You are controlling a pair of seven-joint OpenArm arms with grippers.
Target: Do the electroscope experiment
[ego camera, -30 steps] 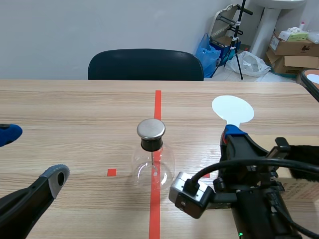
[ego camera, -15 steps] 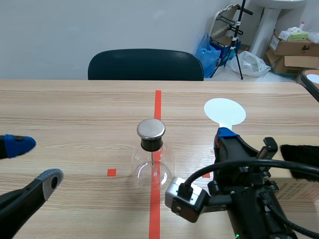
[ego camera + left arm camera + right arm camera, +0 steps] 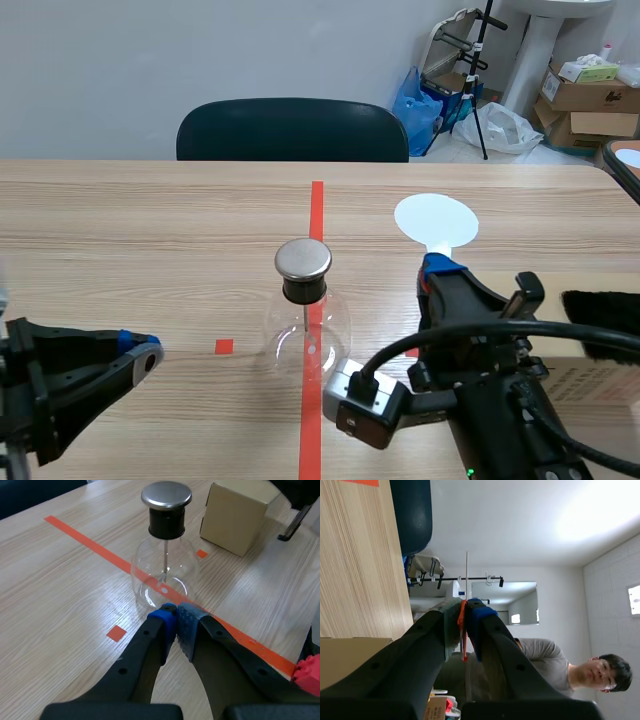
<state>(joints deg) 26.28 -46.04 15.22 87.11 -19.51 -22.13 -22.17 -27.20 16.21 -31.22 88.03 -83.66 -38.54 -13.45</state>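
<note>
Now, in the scene view the flask stands at the middle of the desk, the left claw by the near left corner, the right claw with a white paddle nearer the right edge. At the left wrist the left claw has its pads together on nothing, just before the flask. At the right wrist the right claw is clamped on the paddle.

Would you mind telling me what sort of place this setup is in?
Probably a lab or office workroom: a taped wooden table holding a glass electroscope flask, with cardboard boxes and a black stand behind.
</note>
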